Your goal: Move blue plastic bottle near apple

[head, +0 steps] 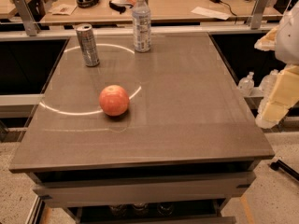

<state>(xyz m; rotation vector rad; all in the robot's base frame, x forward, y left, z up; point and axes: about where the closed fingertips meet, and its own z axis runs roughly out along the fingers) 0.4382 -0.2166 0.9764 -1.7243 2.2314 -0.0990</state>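
The blue plastic bottle (141,23), clear with a white cap and a pale label, stands upright at the far edge of the brown table (196,106). The red-orange apple (114,100) lies left of the table's middle, well in front of the bottle. My gripper (274,107) hangs off the table's right side, level with the apple's row, far from both things and holding nothing that shows.
A silver drink can (88,45) stands upright at the far left, left of the bottle. Small clear bottles (246,84) sit on a low shelf to the right of the table. A cluttered desk (187,6) and a metal rail run behind the table.
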